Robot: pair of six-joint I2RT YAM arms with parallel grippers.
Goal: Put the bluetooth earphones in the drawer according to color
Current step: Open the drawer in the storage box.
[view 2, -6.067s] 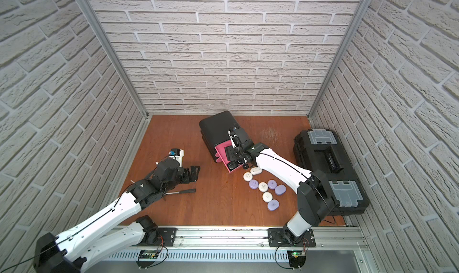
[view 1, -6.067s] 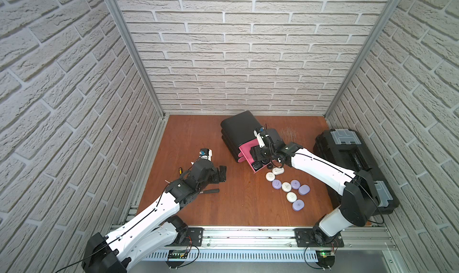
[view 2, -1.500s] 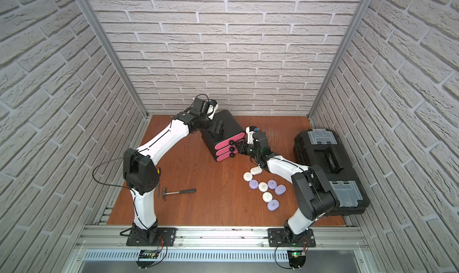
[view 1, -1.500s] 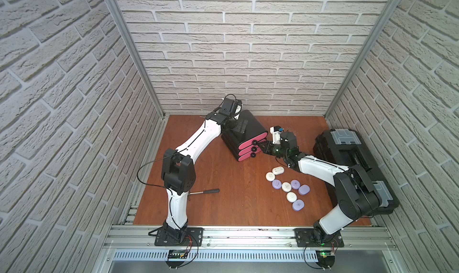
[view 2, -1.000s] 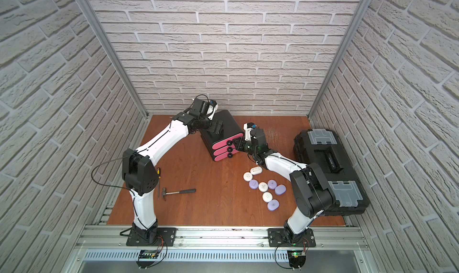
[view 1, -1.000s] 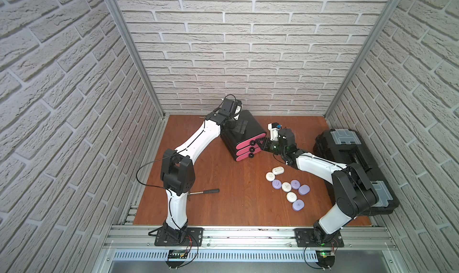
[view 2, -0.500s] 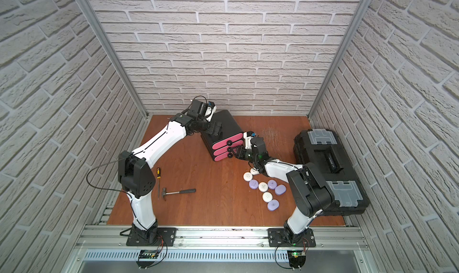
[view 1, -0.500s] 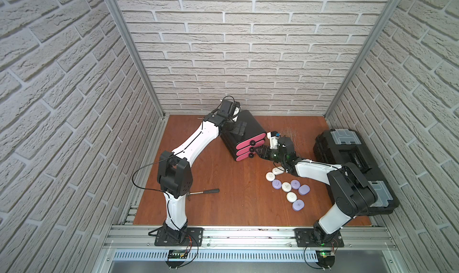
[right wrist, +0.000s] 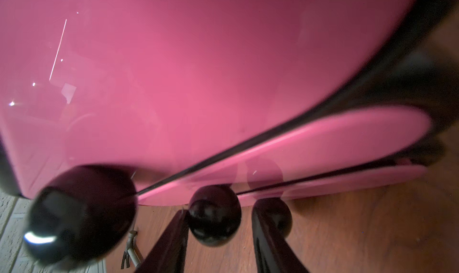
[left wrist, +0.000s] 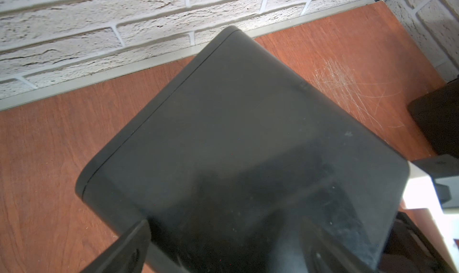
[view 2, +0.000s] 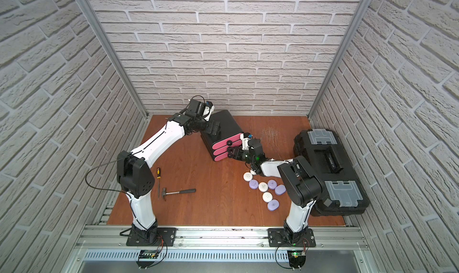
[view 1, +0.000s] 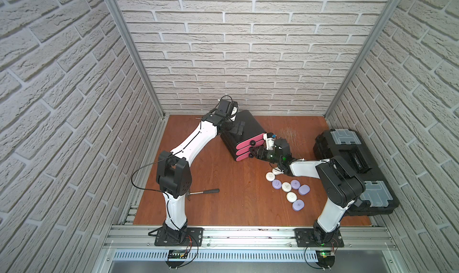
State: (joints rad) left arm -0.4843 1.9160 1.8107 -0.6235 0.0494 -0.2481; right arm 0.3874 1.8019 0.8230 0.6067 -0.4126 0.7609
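The drawer point(view 1: 244, 137) point(view 2: 223, 132) is a black cabinet with three pink fronts, all pushed in. My right gripper point(view 1: 253, 153) point(right wrist: 219, 209) is closing. Its fingers straddle the middle front's round knob point(right wrist: 214, 214); one finger touches it and a small gap shows at the other. My left gripper point(view 1: 236, 128) point(left wrist: 216, 224) is open and lies against the cabinet's black top point(left wrist: 236, 122) at its left side. Several bluetooth earphones, white point(view 1: 270, 176) point(view 2: 263, 186) and lavender point(view 1: 298, 205) point(view 2: 253, 184), lie in a cluster on the table under the right arm. No black ones show.
A large black toolbox point(view 1: 352, 170) point(view 2: 327, 170) with grey latches stands along the right wall. A hammer point(view 2: 178, 191) and a small screwdriver point(view 2: 158, 176) lie on the table near the left arm's base. Brick walls close in three sides.
Over the last second my right gripper dropped from beside the cabinet's front down to the knobs, and its jaws parted. The left gripper has barely moved on the cabinet. Earlier one drawer stood open.
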